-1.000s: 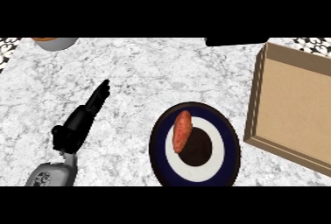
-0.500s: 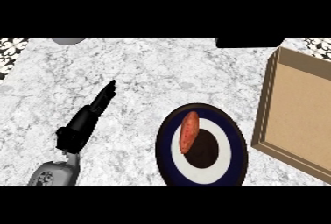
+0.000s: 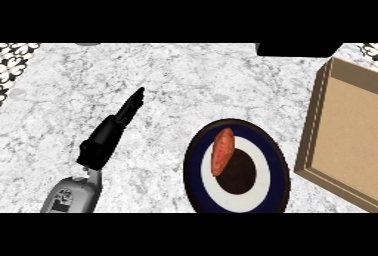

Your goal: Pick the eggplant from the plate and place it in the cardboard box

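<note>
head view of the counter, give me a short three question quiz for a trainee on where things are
1. True or false: the orange-red elongated vegetable already lies inside the brown cardboard box.
2. Multiple choice: the round dark-blue plate with a white ring sits A) to the left of the black left hand, B) between that hand and the box, C) to the right of the box.
3. Fill in: the left hand's fingers are ____ and hold nothing.

Key
1. False; it lies on the plate.
2. B.
3. Straight; the hand hovers over the white marble counter, apart from the plate. The right hand is not in view.
</note>
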